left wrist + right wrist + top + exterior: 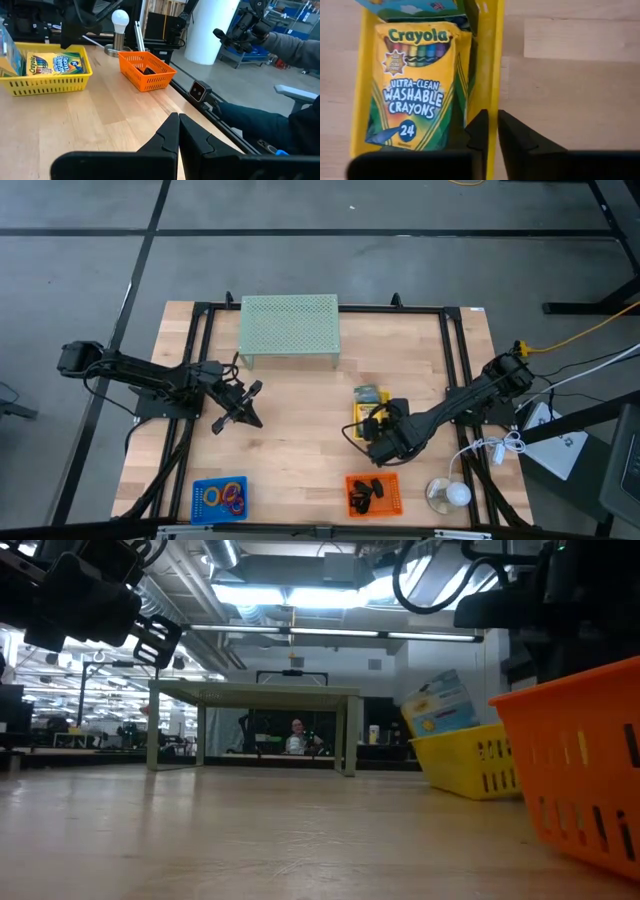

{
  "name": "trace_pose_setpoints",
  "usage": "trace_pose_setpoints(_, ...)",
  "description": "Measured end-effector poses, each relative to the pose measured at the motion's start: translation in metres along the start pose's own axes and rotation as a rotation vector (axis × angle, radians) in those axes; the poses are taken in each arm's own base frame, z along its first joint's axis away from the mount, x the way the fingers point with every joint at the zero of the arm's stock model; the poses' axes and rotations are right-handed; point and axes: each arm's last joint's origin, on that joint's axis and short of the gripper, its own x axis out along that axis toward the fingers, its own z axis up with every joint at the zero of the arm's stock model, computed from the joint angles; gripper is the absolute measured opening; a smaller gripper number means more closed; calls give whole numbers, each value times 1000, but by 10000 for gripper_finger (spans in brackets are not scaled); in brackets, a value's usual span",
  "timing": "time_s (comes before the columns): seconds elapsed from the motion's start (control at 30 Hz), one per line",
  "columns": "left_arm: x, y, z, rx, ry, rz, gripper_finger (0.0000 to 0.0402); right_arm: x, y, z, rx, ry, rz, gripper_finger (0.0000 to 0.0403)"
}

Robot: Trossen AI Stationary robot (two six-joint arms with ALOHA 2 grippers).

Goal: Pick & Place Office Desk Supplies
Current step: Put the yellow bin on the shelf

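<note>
A Crayola crayon box (pixel 415 85) lies in the yellow basket (pixel 368 412), with a blue box (pixel 410 7) beyond it. My right gripper (pixel 493 131) points steeply down over the basket's side wall (pixel 493 60). It is open by a narrow gap, one finger over the inside and one over the outside, with the basket's rim showing between them. My left gripper (pixel 178 131) is shut, empty and level above the table's left half (pixel 245 405). Coloured rings lie in the blue basket (pixel 220 498). Black clips lie in the orange basket (pixel 373 493).
The pale green mesh riser (pixel 289 328) stands at the far middle. A lamp with a white bulb (pixel 447 494) stands at the near right beside the orange basket. A person's sleeve (pixel 295 47) shows beyond the table's near edge. Bare wood lies between the arms.
</note>
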Motion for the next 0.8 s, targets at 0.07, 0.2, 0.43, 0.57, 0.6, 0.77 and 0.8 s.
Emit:
trace_pose_setpoints(0.07,0,0,0,0,0,0,4,0,0,0,-11,2,-5,59)
trace_pose_setpoints(0.2,0,0,0,1,0,0,4,1,1,3,-7,-1,-7,88)
trace_pose_setpoints(0.43,0,0,0,1,0,0,4,3,4,8,13,-6,-14,101)
trace_pose_setpoints(0.57,0,0,-1,-1,7,0,4,11,-1,10,11,-14,-45,102)
trace_pose_setpoints(0.6,0,0,-1,-4,12,1,4,15,-3,10,11,-10,-59,102)
trace_pose_setpoints(0.77,0,0,-2,-3,21,2,4,35,-12,5,17,36,-92,97)
trace_pose_setpoints(0.8,0,0,-2,-3,20,2,4,38,-12,4,20,42,-82,95)
